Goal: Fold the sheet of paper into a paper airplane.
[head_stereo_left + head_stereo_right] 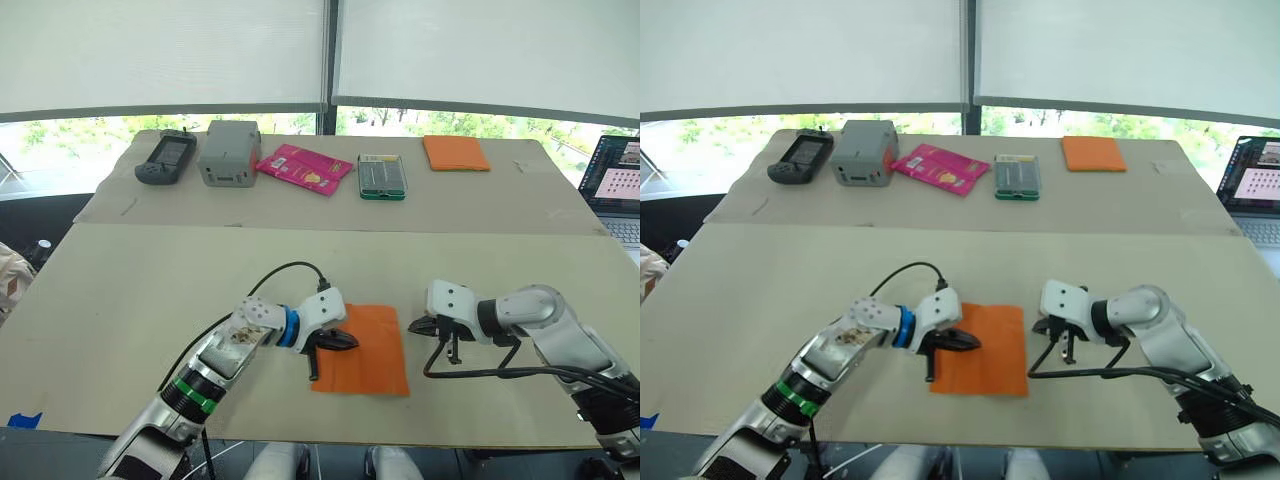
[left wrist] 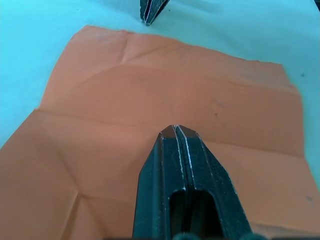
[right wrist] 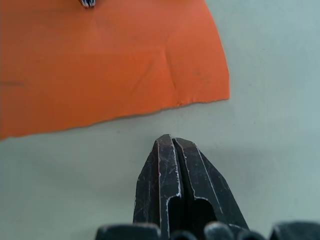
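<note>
On desk (image 1: 120, 330): flat, creased sheet of paper (image 1: 370, 355). Left hand (image 1: 340, 340) pinched closed over it, gripping nothing; right hand (image 1: 418, 325) closed just beside.

Two pale tables (image 1: 120, 300) stand before wide windows (image 1: 80, 135) with white blinds (image 1: 160, 50) drawn partway down.

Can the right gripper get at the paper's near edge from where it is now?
Probably yes. The right gripper sits shut on bare table just beside the paper, with nothing between them. The left gripper, also shut, is over the sheet's opposite side, clear of that edge.
</note>
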Tool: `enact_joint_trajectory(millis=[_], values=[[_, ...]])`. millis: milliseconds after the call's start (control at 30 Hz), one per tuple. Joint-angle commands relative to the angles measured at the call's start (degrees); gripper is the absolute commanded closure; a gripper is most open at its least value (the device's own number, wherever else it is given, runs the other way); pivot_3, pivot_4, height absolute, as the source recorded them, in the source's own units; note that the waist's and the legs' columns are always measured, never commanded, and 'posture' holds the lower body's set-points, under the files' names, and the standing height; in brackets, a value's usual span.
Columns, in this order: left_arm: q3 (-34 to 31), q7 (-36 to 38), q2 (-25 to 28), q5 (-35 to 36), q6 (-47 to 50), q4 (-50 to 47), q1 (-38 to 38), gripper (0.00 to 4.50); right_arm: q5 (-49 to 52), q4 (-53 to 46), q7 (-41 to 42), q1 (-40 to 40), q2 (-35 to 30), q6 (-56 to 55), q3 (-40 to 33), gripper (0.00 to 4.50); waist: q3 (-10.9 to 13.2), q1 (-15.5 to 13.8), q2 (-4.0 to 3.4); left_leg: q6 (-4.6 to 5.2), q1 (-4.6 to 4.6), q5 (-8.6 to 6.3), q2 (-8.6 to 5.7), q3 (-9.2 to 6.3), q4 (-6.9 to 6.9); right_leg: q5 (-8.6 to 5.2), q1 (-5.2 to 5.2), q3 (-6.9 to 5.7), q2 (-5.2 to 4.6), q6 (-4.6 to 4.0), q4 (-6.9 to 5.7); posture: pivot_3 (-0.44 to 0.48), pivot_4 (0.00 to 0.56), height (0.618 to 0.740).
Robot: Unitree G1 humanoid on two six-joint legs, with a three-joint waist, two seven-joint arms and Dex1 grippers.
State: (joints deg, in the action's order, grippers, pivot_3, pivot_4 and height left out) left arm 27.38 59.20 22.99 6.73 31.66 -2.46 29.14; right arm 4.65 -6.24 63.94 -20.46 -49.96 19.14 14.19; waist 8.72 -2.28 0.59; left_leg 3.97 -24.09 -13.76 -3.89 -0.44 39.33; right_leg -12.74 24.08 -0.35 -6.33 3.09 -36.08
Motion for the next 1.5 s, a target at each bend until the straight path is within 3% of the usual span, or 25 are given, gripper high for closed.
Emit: enact_joint_trajectory(millis=[33,133,400,533,667,833,1067,1300,1400,1500], values=[[2.73,-0.33,0.3,-1.92,2.66,1.85,-0.24,4.5,2.88,-0.88,0.57,1.43,2.77,-0.97,-0.91,4.45,-0.06,0.02,0.02,0.0,0.0,0.0,0.0,0.0,0.0,0.0,0.0,0.01,0.0,0.0,0.0,0.0,0.15,0.74],[3.11,-0.49,0.73,-2.28,3.19,2.11,-0.13,4.5,5.45,-0.98,0.98,2.31,5.75,-0.49,-1.8,4.45,-0.19,0.07,0.0,0.01,0.02,-0.01,0.02,-0.01,-0.01,0.0,-0.01,0.01,0.01,0.0,0.0,0.0,0.15,0.74],[2.74,-0.77,2.25,-2.18,3.21,1.61,-1.23,4.5,12.65,-2.66,2.4,2.44,6.28,4.35,-7.15,4.45,-0.21,0.16,0.0,0.02,0.02,-0.02,-0.03,-0.01,0.0,0.0,0.01,0.02,-0.03,0.0,-0.01,0.0,0.15,0.74],[2.51,-0.74,2.78,-1.85,3.39,1.04,-1.73,4.5,11.48,-6.78,5.09,4.7,-0.6,6.01,-7.46,4.45,-0.22,0.13,-0.03,0.05,0.02,-0.03,-0.02,-0.02,-0.01,0.0,0.03,0.03,-0.04,0.0,-0.01,0.0,0.15,0.74],[2.52,-0.64,2.93,-1.59,3.3,1.08,-1.82,4.5,16.02,-16.17,7.81,9.39,-8.31,16.6,-7.81,4.45,-0.3,0.17,-0.01,0.17,0.0,-0.11,0.04,-0.01,-0.02,-0.03,0.04,0.03,-0.08,0.04,0.01,0.0,0.15,0.74],[3.09,-0.38,2.52,-1.68,2.79,1.53,-1.37,4.5,15.85,-22.79,2.01,13.4,-7.25,22.74,-5.18,4.45,-0.57,0.15,0.05,0.41,0.02,-0.27,0.16,0.01,-0.02,-0.03,0.02,0.04,-0.08,0.04,0.04,0.0,0.15,0.74],[2.54,0.6,3.32,-1.01,2.93,1.17,-1.35,4.5,20.26,-29.56,-2.69,16.24,-6.63,30.08,-8.98,4.45,-0.59,0.11,0.04,0.4,0.01,-0.27,0.15,0.02,-0.02,-0.03,0.04,0.07,-0.09,0.04,0.04,0.0,0.15,0.74],[2.61,1.33,3.61,-0.95,2.84,1.44,-1.14,4.5,29.62,-36.21,-8.24,18.17,-3.35,40.44,-12.27,4.45,-0.62,0.11,0.07,0.42,0.01,-0.29,0.18,0.01,-0.02,-0.04,0.03,0.08,-0.1,0.04,0.06,0.0,0.15,0.74],[2.76,2.54,3.75,-0.45,2.83,1.41,-0.75,4.5,28.24,-36.55,-16.56,19.93,1.41,43.95,-9.72,4.45,-0.84,0.12,0.32,0.41,0.01,-0.3,0.21,0.0,-0.05,-0.04,0.04,0.07,-0.1,0.04,0.07,0.0,0.15,0.74],[0.8,3.67,4.57,1.39,4.49,0.21,-0.57,4.5,29.74,-37.93,-18.11,21.56,1.72,44.93,-11.73,4.45,-0.88,0.14,0.3,0.36,0.01,-0.32,0.21,0.02,-0.04,-0.04,0.06,0.09,-0.09,0.04,0.06,0.0,0.15,0.74]])
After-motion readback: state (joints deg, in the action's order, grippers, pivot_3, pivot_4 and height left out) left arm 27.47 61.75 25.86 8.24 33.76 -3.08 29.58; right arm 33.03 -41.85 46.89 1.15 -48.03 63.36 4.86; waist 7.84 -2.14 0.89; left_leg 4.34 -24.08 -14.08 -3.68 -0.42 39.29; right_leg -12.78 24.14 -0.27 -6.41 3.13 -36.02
